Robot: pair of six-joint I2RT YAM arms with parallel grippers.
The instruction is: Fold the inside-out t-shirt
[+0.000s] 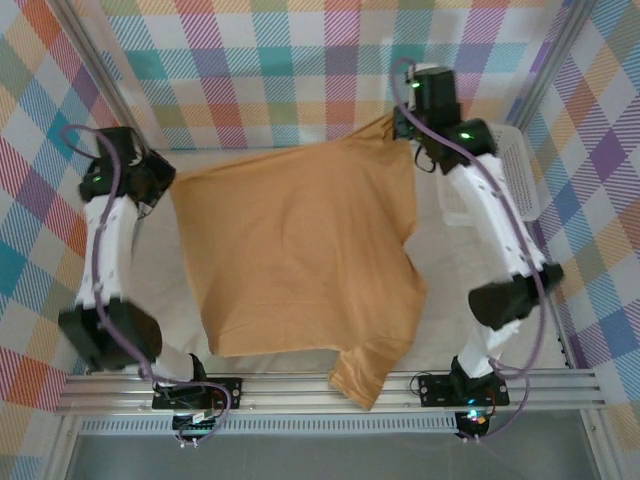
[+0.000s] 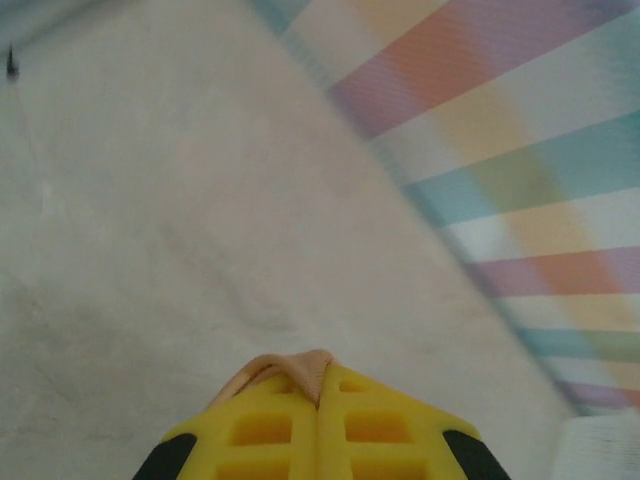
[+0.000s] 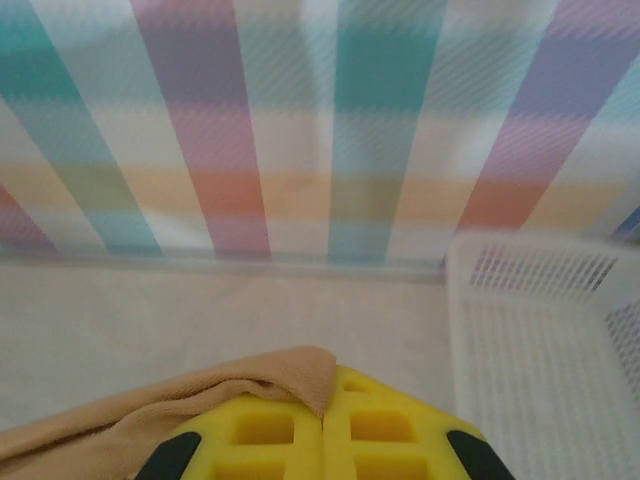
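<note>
Pale table (image 1: 440, 335), plaid walls (image 1: 300, 60): spreading step

Tan, mustard-brown cloth t-shirt (image 1: 300, 250) lies across the table, one sleeve over the near edge. Left gripper (image 2: 320, 378) and right gripper (image 3: 325, 398) each pinch a far corner, jaws closed tight. Next, probably, lay both corners down evenly
</note>
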